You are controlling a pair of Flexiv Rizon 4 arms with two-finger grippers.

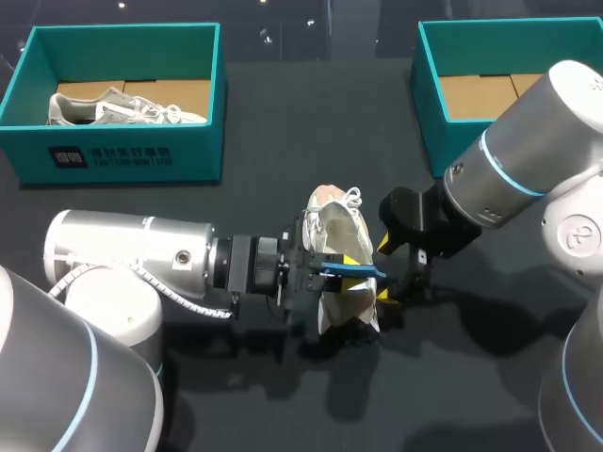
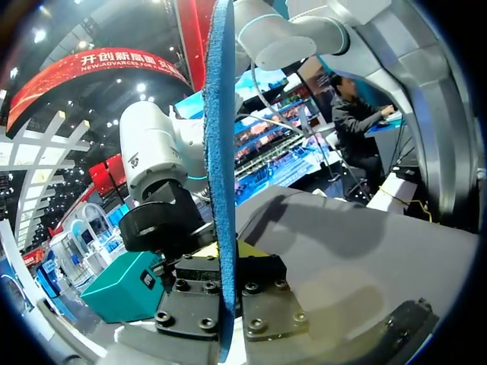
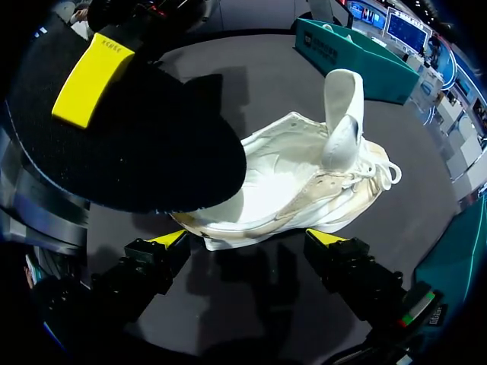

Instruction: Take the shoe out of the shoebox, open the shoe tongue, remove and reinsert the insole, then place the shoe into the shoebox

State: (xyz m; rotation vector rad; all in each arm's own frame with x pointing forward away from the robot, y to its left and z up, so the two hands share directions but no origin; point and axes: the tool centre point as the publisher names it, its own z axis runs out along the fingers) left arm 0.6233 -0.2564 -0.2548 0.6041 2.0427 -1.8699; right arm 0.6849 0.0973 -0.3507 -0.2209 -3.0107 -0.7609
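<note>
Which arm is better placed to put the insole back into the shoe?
Left: the left fingers hold the insole just over the shoe. The right fingers stand open and empty beside it.

The white shoe (image 1: 337, 231) lies mid-counter (image 1: 452, 377), laced end toward 12 o'clock. Its mouth gapes wide and its tongue (image 3: 341, 114) is pulled up clear of the laces. The sole edge is stained tan. The insole (image 1: 356, 271) is out of the shoe, over its 6 o'clock end, clamped edge-up in the left pincer (image 1: 322, 270). It has a blue rim and a black face. One teal shoebox (image 1: 122, 155) sits at 10 o'clock with a grey sneaker (image 1: 118, 108) inside. Another (image 1: 429, 113) sits at 2 o'clock.
</note>
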